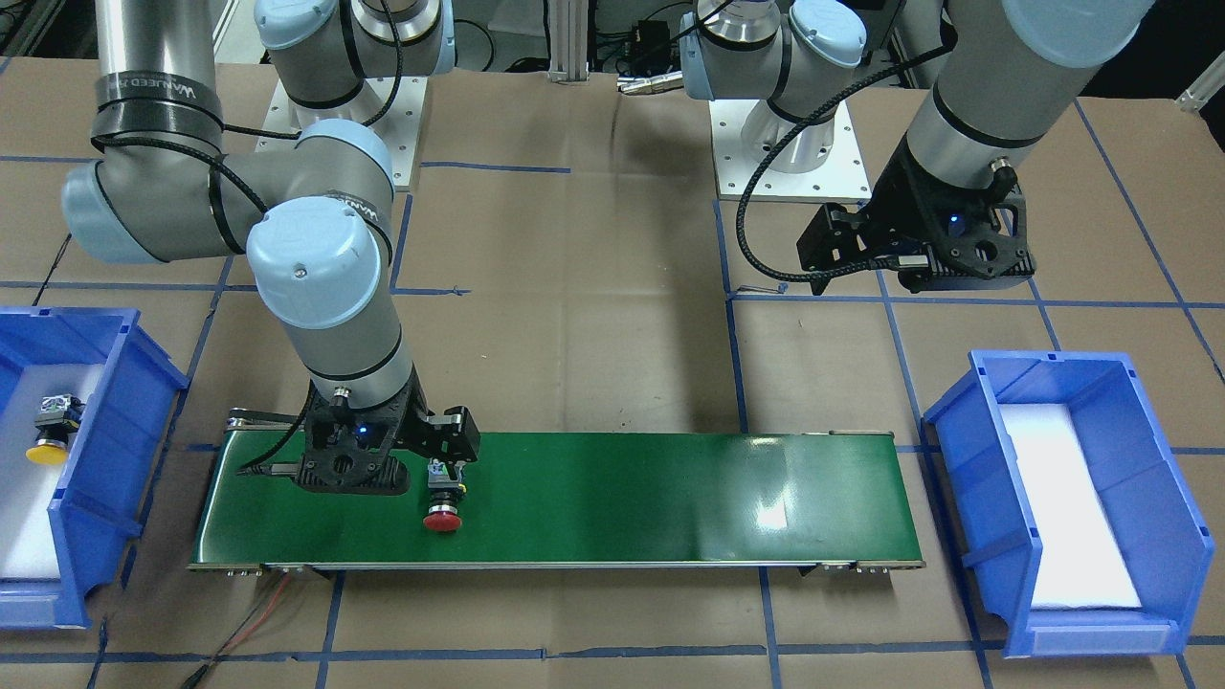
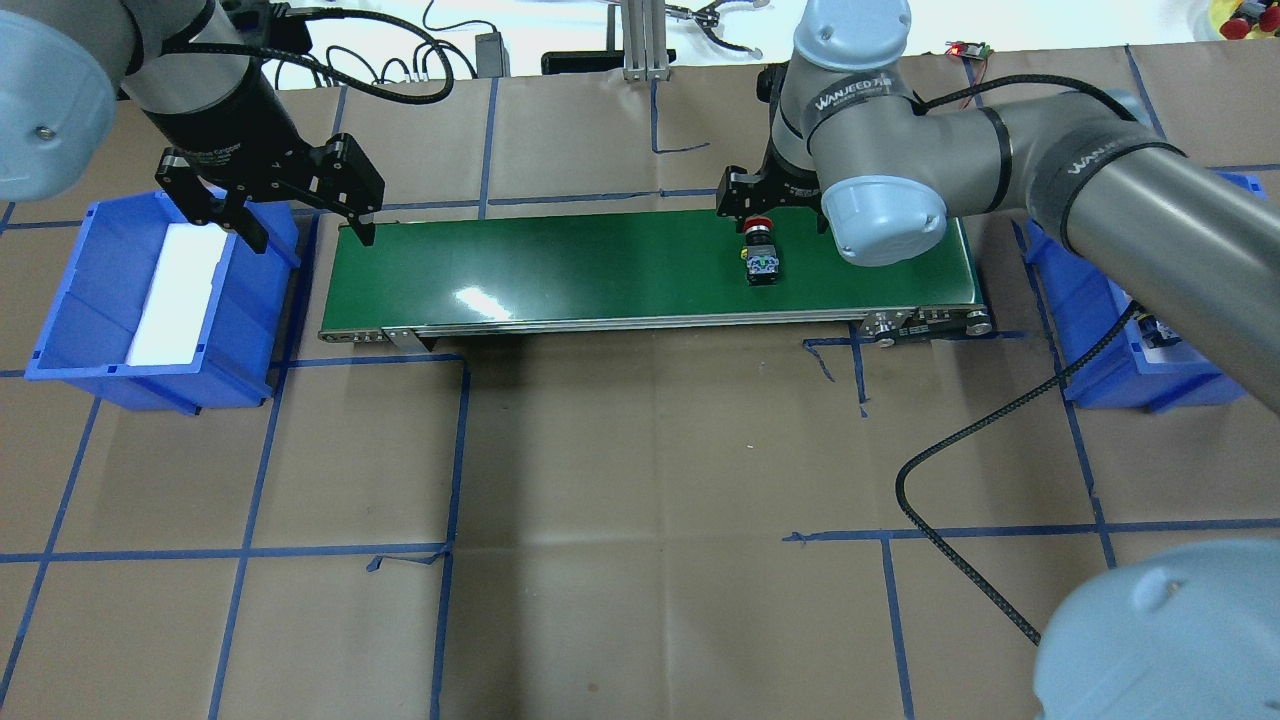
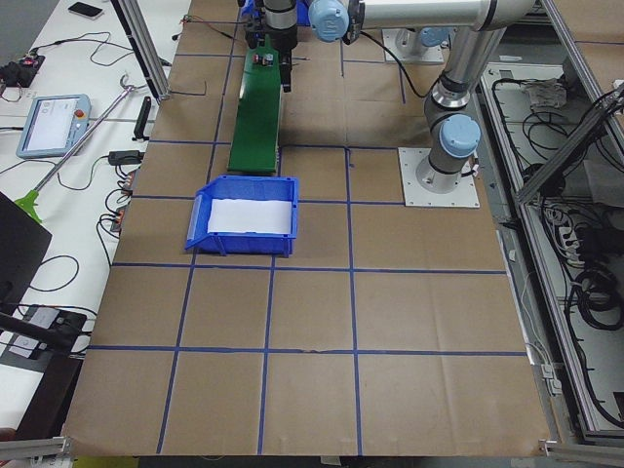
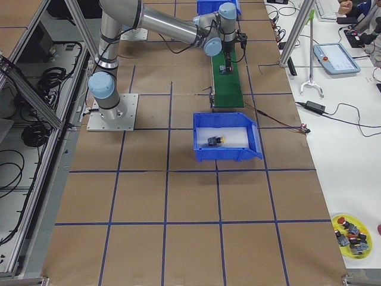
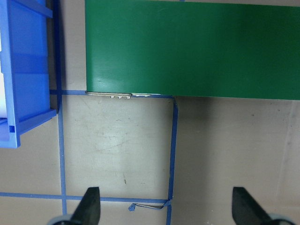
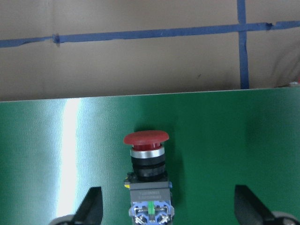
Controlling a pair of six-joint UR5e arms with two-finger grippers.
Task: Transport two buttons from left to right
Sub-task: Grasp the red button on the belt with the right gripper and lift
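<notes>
Halfway-ish I'd say: yellow button (image 1: 48, 442) already sits in the right-hand blue bin (image 1: 107, 421), red button (image 6: 146, 154) lies on the green conveyor belt (image 1: 622, 498) between my right gripper (image 6: 168, 206)'s spread fingers, ungrabbed, left gripper (image 5: 166, 201) open and empty too.

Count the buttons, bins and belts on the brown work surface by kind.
Buttons: 2, red button and yellow button.
Blue bins: 2, right bin and left bin.
Green belt: 1.
Total: 5.
</notes>
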